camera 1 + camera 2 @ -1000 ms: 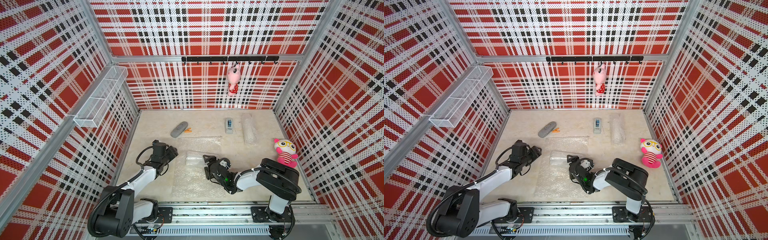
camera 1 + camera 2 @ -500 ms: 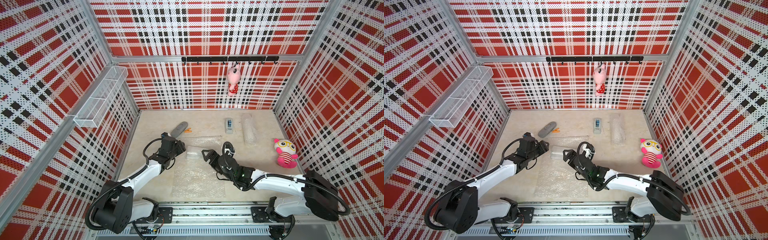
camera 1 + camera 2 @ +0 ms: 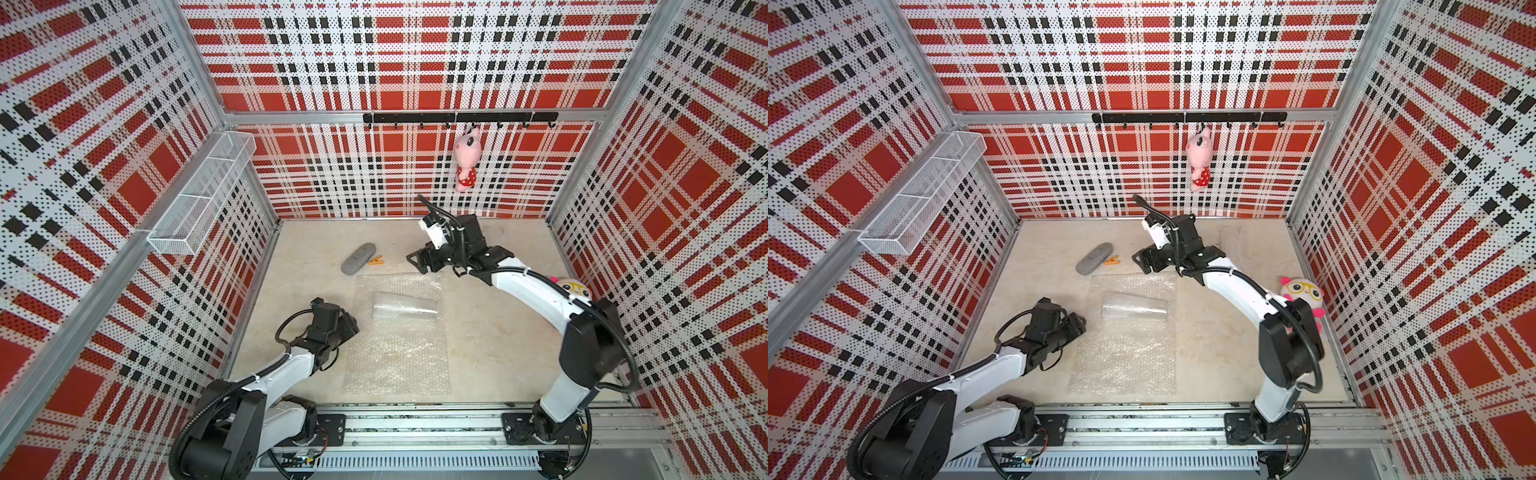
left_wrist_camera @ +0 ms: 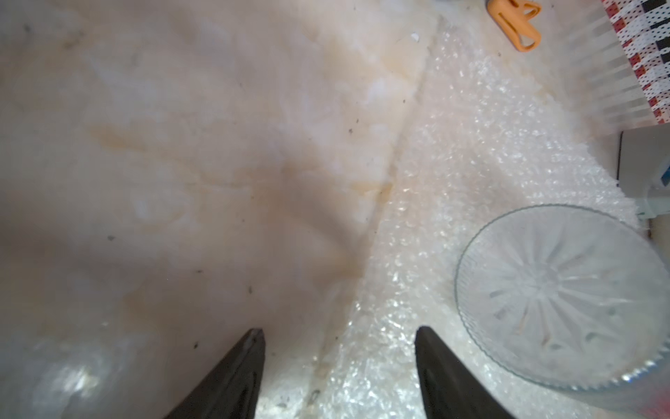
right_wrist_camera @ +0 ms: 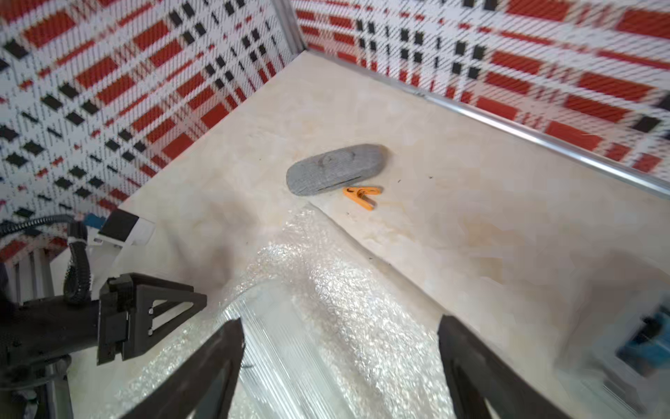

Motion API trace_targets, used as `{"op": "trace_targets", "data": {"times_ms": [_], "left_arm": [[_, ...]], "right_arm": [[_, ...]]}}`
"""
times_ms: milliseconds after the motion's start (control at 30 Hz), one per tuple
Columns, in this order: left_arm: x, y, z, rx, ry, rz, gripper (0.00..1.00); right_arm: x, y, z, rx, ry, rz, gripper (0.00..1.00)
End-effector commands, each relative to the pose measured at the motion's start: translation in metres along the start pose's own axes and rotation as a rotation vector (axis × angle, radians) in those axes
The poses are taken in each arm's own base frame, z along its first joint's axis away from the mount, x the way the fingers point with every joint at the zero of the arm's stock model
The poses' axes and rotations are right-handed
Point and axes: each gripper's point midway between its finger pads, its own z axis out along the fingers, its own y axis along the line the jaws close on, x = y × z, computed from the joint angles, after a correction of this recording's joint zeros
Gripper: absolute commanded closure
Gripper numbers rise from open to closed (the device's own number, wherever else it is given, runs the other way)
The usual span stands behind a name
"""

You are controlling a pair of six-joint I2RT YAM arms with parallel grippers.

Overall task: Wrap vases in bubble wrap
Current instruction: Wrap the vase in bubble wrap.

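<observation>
Both arms have backed off the vase since half a second ago. The left gripper pulled back to the left edge of the sheet, and the right gripper lifted away past its far edge. Vase and sheet sit where they were.

Status: the vase lies on its side across the far half of the sheet. The sheet is flat, no edge folded over. So staging is done, wrapping of this one not started — roll and secure are both still left. Near the back wall there's a bundle that looks like wrap. Can't read what's inside, and no white vase is in plain view.

Grippers: left has jaws apart, empty, low over the sheet's edge — the vase base faces it, near, no contact. Right has jaws spread wide, empty, raised beyond the far edge, apart from the vase.
</observation>
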Motion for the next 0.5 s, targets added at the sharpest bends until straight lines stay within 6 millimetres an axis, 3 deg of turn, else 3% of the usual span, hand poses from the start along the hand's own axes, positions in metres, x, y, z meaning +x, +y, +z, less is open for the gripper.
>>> {"op": "trace_targets", "data": {"times_ms": [0, 133, 467], "left_arm": [[0.000, -0.009, 0.005, 0.043, 0.010, -0.004, 0.31], [0.004, -0.007, 0.009, 0.042, 0.021, -0.011, 0.31], [-0.003, -0.013, 0.031, 0.032, 0.045, -0.006, 0.32]], "right_arm": [[0.069, 0.040, 0.023, -0.174, 0.243, -0.137, 0.12], [0.102, 0.059, 0.045, -0.142, 0.321, -0.249, 0.11], [0.148, 0.053, 0.064, -0.015, 0.402, -0.379, 0.07]]}}
